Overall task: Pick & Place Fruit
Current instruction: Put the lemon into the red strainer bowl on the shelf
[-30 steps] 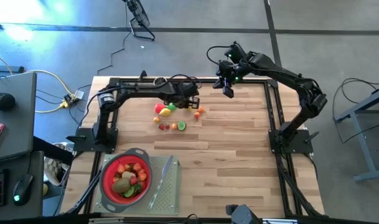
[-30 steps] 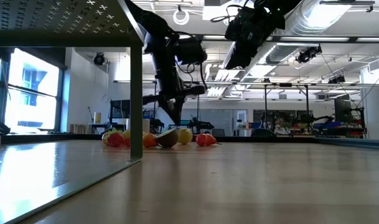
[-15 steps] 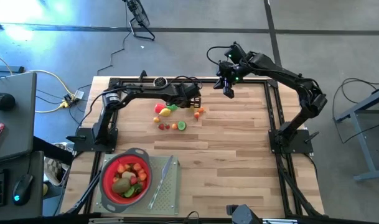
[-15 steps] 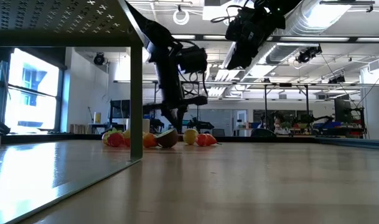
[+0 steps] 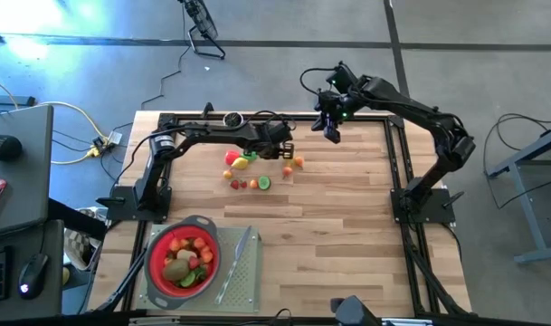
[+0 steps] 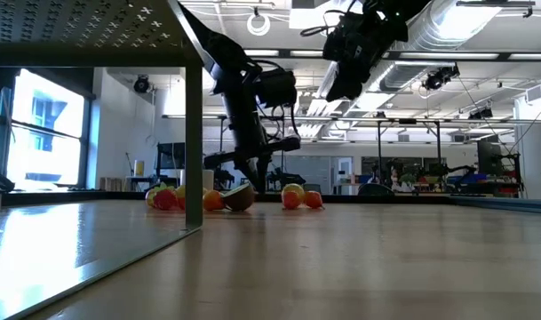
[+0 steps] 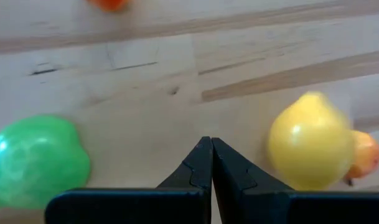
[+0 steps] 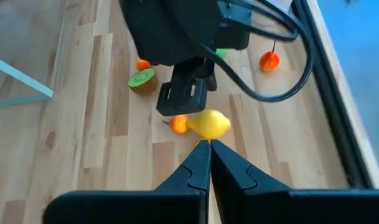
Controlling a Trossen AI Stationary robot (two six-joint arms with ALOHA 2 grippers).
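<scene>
**Desk:** Where do the arms stand?

**Photographer:** The left gripper [image 5: 282, 145] is low over the far middle of the wooden table [image 5: 347, 226], its fingers [image 7: 201, 168] pressed together on nothing, beside a loose cluster of toy fruit [image 5: 248, 167]. The right gripper [image 5: 330, 129] hangs higher near the table's far edge, also clenched and empty, looking down on the left arm.

**Desk:** And the fruit itself?

**Photographer:** In two groups. The scattered pieces lie on bare wood near the left gripper: a yellow lemon-shaped piece [image 7: 310, 142] just beside the closed fingertips, a small orange one [image 7: 365, 155] touching it, a green piece [image 7: 33, 160] on the other side. The rest sit heaped in a red strainer [image 5: 154, 263] with a grey rim, at the table's near left corner.

**Desk:** Anything else on the table?

**Photographer:** A slim grey knife [image 5: 236, 263] lies on a pale perforated mat [image 5: 248, 285] just beside the strainer, well apart from both arms.
</scene>
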